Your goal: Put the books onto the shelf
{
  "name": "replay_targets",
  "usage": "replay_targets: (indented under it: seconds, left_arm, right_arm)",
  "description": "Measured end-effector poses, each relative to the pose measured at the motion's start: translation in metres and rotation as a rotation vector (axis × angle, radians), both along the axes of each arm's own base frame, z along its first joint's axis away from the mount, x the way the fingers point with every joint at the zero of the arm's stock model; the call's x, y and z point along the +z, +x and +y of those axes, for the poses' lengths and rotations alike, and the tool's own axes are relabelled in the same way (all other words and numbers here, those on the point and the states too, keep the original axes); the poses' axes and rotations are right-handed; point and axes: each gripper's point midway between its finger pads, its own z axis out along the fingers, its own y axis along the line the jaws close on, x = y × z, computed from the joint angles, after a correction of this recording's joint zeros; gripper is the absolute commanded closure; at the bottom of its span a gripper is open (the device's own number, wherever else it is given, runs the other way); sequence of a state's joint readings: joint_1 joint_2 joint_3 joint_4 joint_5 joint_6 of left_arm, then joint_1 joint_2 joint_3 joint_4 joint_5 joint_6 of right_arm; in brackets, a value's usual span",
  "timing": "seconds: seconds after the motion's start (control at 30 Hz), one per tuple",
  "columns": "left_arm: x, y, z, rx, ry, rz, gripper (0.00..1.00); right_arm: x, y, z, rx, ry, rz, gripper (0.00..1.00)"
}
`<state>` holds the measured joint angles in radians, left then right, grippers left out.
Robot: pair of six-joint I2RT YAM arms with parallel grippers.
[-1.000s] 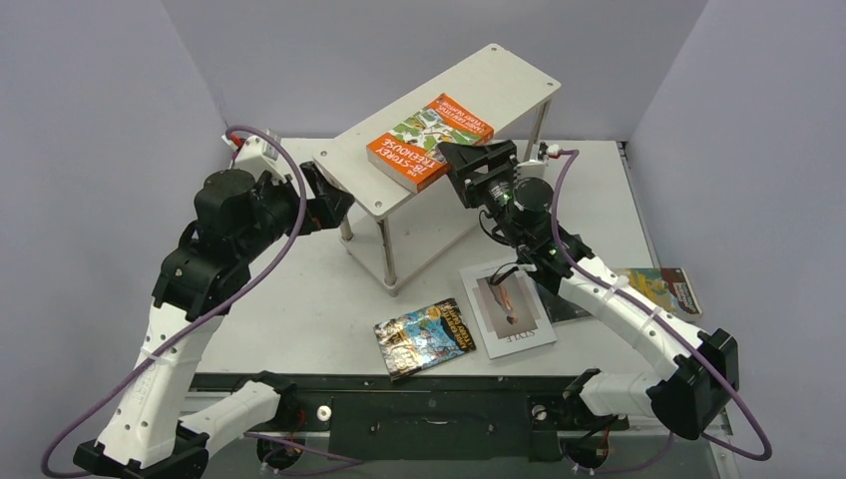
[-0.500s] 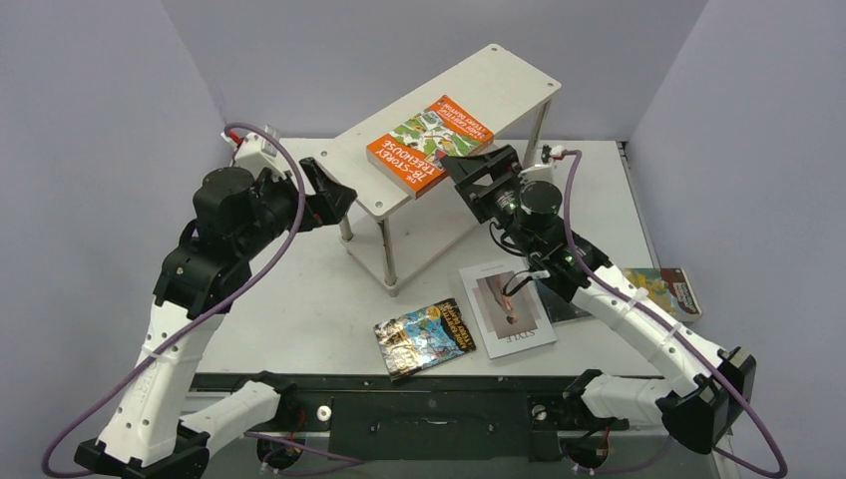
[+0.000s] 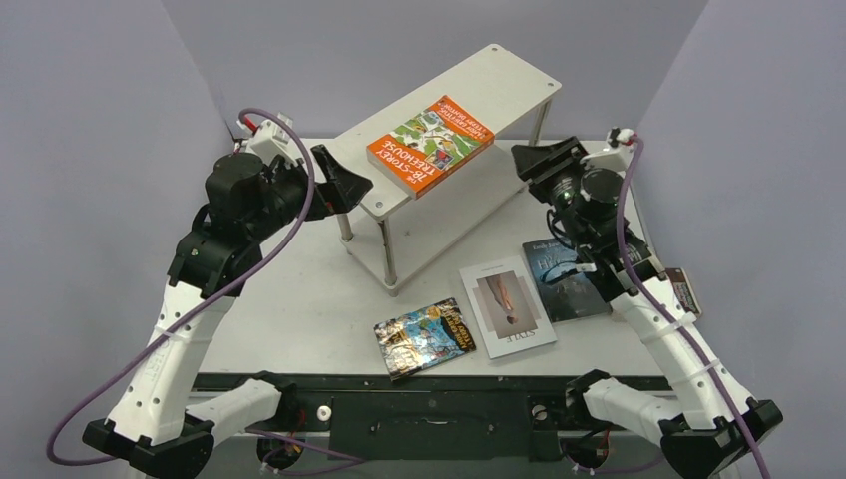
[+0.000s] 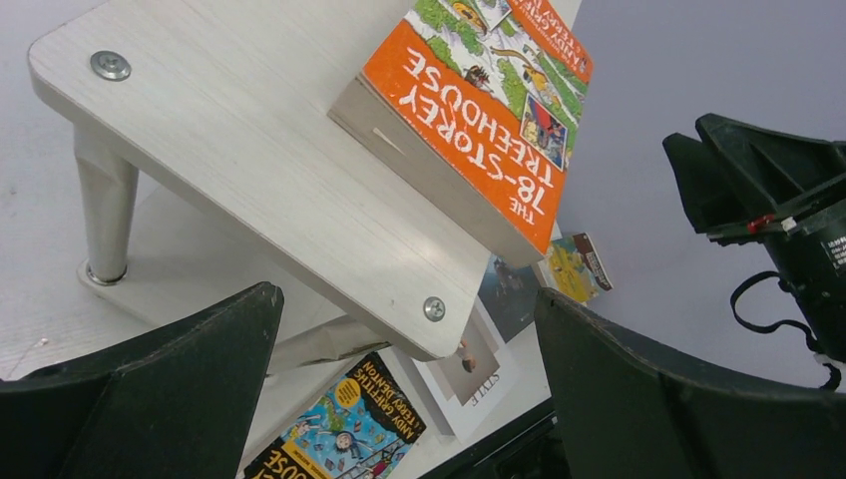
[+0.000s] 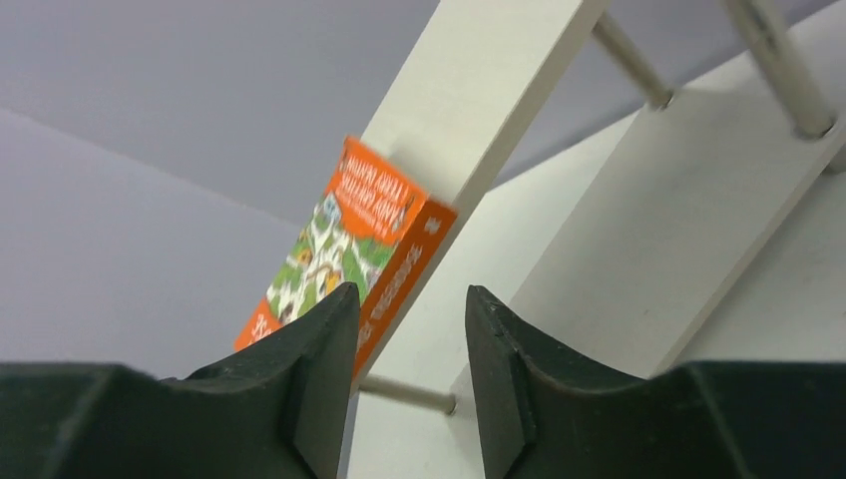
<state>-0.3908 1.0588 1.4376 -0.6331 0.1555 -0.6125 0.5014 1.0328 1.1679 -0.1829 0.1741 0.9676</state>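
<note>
The white two-tier shelf (image 3: 499, 85) stands at the back of the table. An orange book (image 3: 429, 145) lies flat on its top board, one corner hanging over the near edge. On the table lie a comic book (image 3: 424, 337), a white book (image 3: 507, 307) and a dark blue book (image 3: 564, 279). A yellow-teal book (image 4: 574, 264) is mostly hidden behind the right arm in the top view. My left gripper (image 3: 344, 182) is open beside the shelf's left end (image 4: 249, 150). My right gripper (image 3: 534, 160) hangs right of the shelf, jaws apart and holding nothing.
The shelf's thin metal legs (image 3: 387, 249) stand between the arms. Grey walls close in the table on the left, back and right. The black frame (image 3: 429, 399) with the arm bases runs along the near edge.
My right gripper has left the orange book's near edge and pulled back to the right, uncovering the dark blue book. My left gripper has shifted slightly toward the shelf's end.
</note>
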Motion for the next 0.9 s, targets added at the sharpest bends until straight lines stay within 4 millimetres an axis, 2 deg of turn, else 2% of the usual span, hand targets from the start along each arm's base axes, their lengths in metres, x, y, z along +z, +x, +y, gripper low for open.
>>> replay_targets:
  seconds: [0.1,0.17,0.3,0.37,0.47,0.53,0.7,0.9]
  left_arm:
    - [0.008,0.001,-0.004,-0.015,-0.023,-0.011,0.02]
    - [0.011,0.001,-0.006,-0.021,-0.031,-0.019,0.02]
    - [0.011,0.001,-0.005,-0.019,-0.03,-0.014,0.03]
    - [0.01,0.0,-0.005,-0.017,-0.034,-0.008,0.03]
    - [0.012,-0.002,-0.004,-0.015,-0.05,-0.002,0.04]
    - [0.013,-0.005,-0.004,-0.017,-0.066,0.003,0.04]
    - [0.008,-0.012,-0.007,-0.04,-0.092,0.028,0.03]
    - [0.002,-0.012,-0.01,-0.053,-0.099,0.049,0.03]
  right_arm:
    - [0.02,0.018,-0.024,-0.061,-0.046,-0.032,0.51]
    - [0.037,0.031,-0.028,-0.063,-0.072,-0.057,0.47]
    - [0.057,0.062,-0.014,0.004,-0.122,-0.08,0.39]
    - [0.058,0.079,-0.001,0.051,-0.152,-0.072,0.36]
    - [0.047,0.103,0.017,0.118,-0.19,-0.044,0.32]
    - [0.029,0.113,0.026,0.154,-0.213,-0.004,0.31]
    - [-0.006,0.125,0.043,0.235,-0.234,0.079,0.3]
    - [-0.007,0.123,0.054,0.297,-0.221,0.071,0.3]
